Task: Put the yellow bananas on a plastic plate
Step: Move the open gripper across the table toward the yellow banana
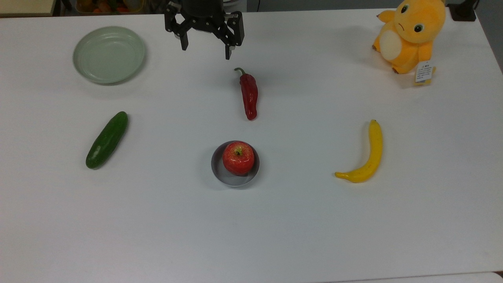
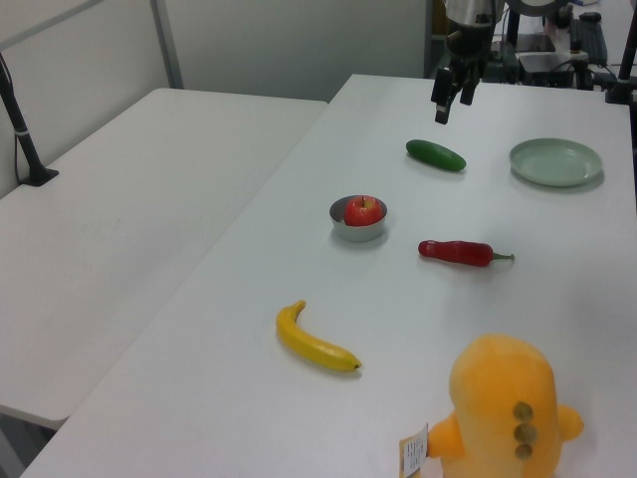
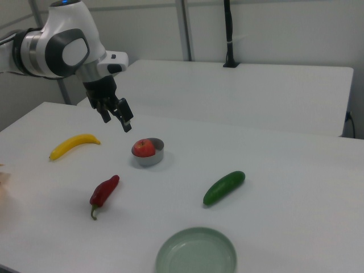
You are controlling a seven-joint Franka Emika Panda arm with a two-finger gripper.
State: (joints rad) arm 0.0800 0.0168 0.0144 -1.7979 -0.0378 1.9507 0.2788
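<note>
Six items sit well apart on the white bench [image 1: 275, 236]. Claw [image 1: 205, 46], spread wide and empty, hangs at 12 o'clock in the top view. Banana [image 1: 367, 157] lies at 4 o'clock; plate [image 1: 109, 54] at 10. Plush toy [image 1: 410, 35] tag [image 1: 424, 72]: print illegible.

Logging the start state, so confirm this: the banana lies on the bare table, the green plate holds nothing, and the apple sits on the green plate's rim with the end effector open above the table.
One thing is wrong: the apple sits in the small grey dish, not on the green plate, as the top view shows. The rest stands: the banana lies on the bare table, the plate holds nothing, and the end effector hangs open.
</note>
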